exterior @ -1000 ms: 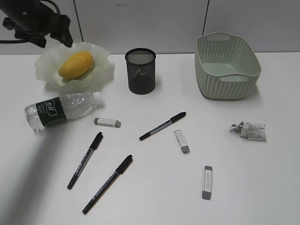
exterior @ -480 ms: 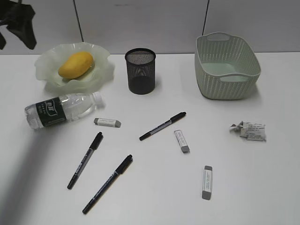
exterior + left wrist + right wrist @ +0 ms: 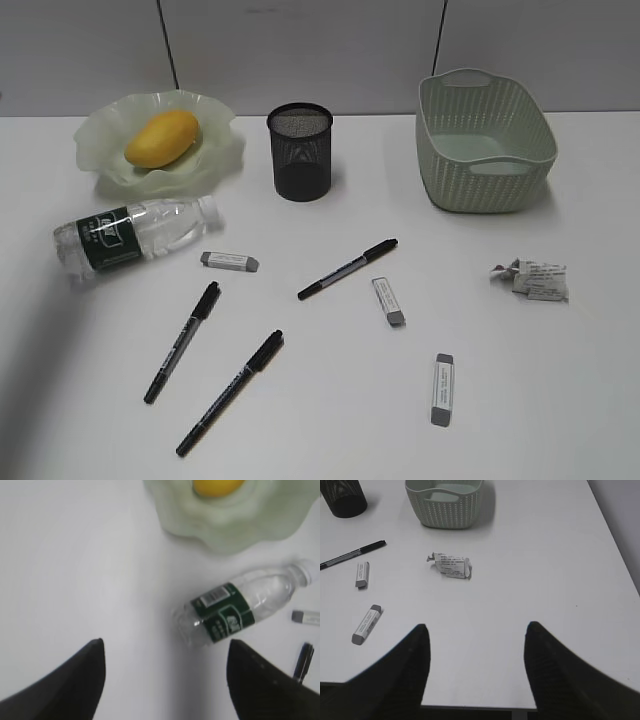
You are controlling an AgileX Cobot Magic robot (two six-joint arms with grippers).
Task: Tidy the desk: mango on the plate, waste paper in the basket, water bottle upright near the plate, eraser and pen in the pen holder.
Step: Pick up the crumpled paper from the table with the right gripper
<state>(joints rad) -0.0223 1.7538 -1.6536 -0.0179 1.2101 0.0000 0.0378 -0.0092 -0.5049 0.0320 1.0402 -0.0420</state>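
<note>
My left end effector [image 3: 165,680] is wide open and holds nothing. It hangs over the bare white table [image 3: 75,570], and the water bottle [image 3: 240,610] lies on its side just past it. My right end effector [image 3: 476,665] is open too, with nothing in it, over the near right part of the table.

The mango [image 3: 162,138] sits on the plate [image 3: 100,135] at the far left. The water bottle lies near the plate, cap pointing right. The pen holder [image 3: 300,152] stands in the far middle. The basket [image 3: 485,140] is at the far right. The waste paper [image 3: 530,279] lies on the table nearer than the basket. Three pens [image 3: 347,269] and three erasers [image 3: 229,261] lie spread out on the table.
</note>
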